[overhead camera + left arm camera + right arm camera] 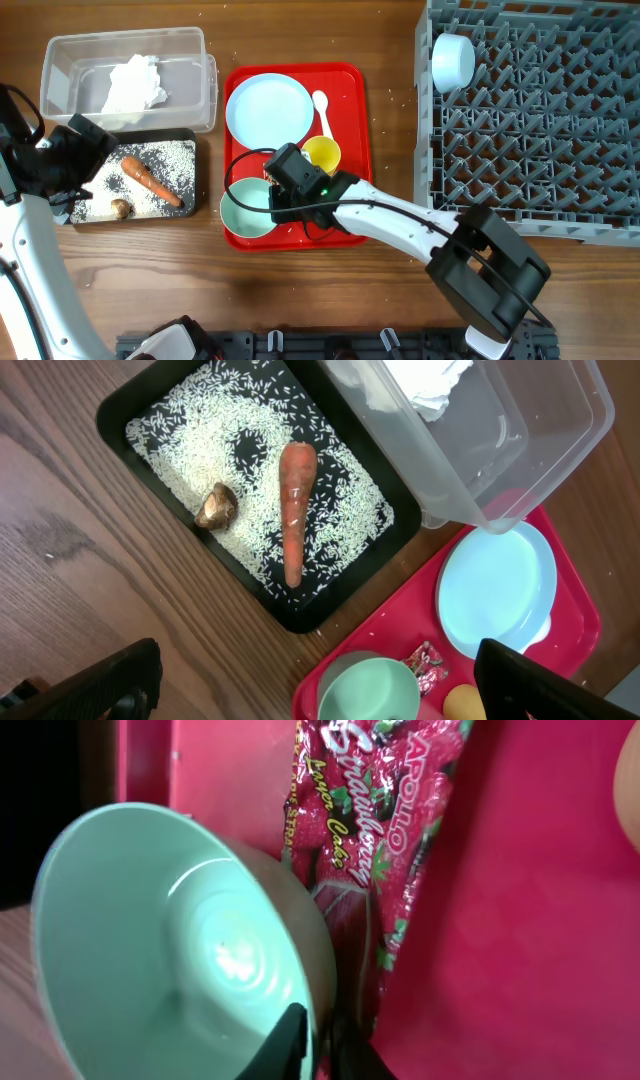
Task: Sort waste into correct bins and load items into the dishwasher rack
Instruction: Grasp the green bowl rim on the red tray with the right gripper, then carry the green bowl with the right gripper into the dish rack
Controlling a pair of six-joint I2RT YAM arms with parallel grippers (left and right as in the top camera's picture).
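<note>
Lying against bowl (pixel 180 950), wrapper (pixel 400 850), yellow cup (pixel 321 154) near

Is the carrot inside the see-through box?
No, the carrot lies on the rice in the black tray, beside the clear tub.

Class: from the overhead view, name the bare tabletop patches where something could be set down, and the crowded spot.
Bare wood lies in front of the black tray, and in a narrow strip between red tray and rack. The red tray is crowded: plate, cup, bowl.
</note>
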